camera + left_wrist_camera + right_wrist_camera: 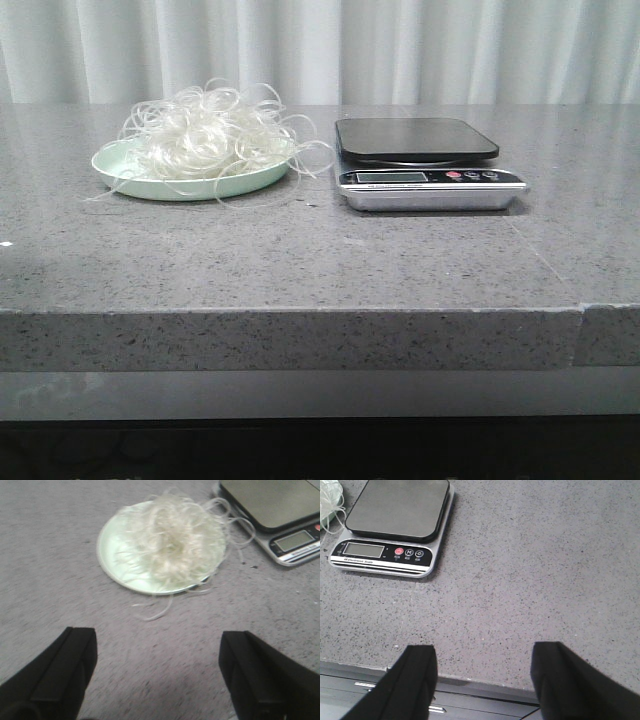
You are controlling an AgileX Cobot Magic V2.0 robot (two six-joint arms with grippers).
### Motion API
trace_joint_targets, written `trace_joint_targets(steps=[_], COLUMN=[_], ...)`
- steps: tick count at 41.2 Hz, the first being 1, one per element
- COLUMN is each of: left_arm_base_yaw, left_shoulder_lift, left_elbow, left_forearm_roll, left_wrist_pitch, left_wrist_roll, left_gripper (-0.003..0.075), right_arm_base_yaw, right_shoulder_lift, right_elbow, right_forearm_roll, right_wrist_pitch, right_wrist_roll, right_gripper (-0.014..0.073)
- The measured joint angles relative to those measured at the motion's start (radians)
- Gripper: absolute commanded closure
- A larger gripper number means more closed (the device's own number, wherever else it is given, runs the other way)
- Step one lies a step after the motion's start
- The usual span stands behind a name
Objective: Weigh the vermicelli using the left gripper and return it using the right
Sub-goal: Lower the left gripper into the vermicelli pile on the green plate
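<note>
The vermicelli [205, 132] is a fluffy clump of thin white curly strands heaped on a mint-green plate [120, 172] at the table's back left. It also shows in the left wrist view [172, 537] on the plate [112, 547]. A digital kitchen scale [420, 150] with a dark platform stands right of the plate, its platform bare. My left gripper [157, 667] is open and empty above the table, short of the plate. My right gripper [482, 680] is open and empty over the table's front edge, away from the scale [395, 515]. Neither gripper shows in the front view.
The grey speckled stone table [300, 250] has a seam near its right front corner. A white curtain [400, 50] hangs behind it. Loose vermicelli strands trail off the plate toward the scale [270, 515] and onto the table.
</note>
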Motion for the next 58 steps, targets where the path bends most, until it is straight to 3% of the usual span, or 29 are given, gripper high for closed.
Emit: trace_joint_targets(steps=[12, 31, 46, 50, 58], left_arm_base_yaw=[-0.098, -0.102, -0.102, -0.102, -0.102], left_shoulder_lift=[0.285, 0.665, 0.822, 0.835, 0.844], left_elbow=[-0.131, -0.379, -0.455, -0.458, -0.462], left_forearm_roll=[0.011, 0.030, 0.067, 0.069, 0.069], left_wrist_pitch=[-0.080, -0.107, -0.118, -0.124, -0.130], left_wrist_roll=[0.004, 0.004, 0.004, 0.004, 0.005], left_gripper=[0.0155, 0.0155, 0.0158, 0.0202, 0.0377], right_arm_base_yaw=[0.000, 0.000, 0.000, 0.000, 0.000], right_shoulder_lift=[0.000, 0.000, 0.000, 0.000, 0.000], right_elbow=[0.000, 0.000, 0.000, 0.000, 0.000], right_forearm_roll=[0.000, 0.000, 0.000, 0.000, 0.000], right_wrist_pitch=[0.000, 0.000, 0.000, 0.000, 0.000], right_wrist_roll=[0.000, 0.000, 0.000, 0.000, 0.000], right_gripper=[0.0076, 0.0076, 0.0076, 0.0076, 0.0076])
